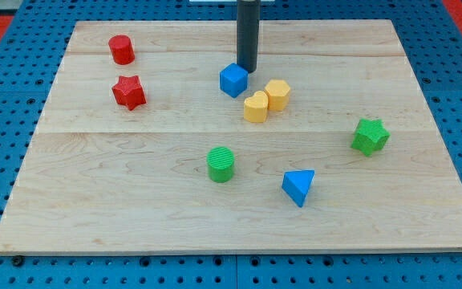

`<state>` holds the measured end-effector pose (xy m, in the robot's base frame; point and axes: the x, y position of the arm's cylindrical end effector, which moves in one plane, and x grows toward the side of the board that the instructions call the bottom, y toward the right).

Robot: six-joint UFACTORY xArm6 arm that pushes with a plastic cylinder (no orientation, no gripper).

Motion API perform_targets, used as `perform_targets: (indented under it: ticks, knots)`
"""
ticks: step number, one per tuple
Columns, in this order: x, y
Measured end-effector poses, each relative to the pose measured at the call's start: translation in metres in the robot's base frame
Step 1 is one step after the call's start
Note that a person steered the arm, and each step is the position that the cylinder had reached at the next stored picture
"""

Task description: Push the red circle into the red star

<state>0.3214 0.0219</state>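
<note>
- While my tip (248,71) rests just behind the blue cube block (233,80), the red circle block (121,50) sits far at the view's left, just above the red star block (128,92) — approach step, I judge.
- No claw exists here, only a rod.
- Next: go above the circle, push downward; the wooden board (423,217) edge is near — little room.

My tip (248,70) touches the blue cube (233,80).
</note>
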Motion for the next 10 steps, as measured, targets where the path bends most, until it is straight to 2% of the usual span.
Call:
perform_targets:
  ticks: [1,2,3,4,5,6,7,8,9,10]
  knots:
    - [-0.029,-0.030]
    - [0.005,-0.047]
    - [0.010,-0.025]
    - [-0.011,-0.107]
    - [-0.058,-0.191]
    - [-0.078,-0.163]
    - [-0.113,-0.216]
    - [-0.115,-0.264]
    - [-0.076,-0.263]
    - [-0.041,-0.204]
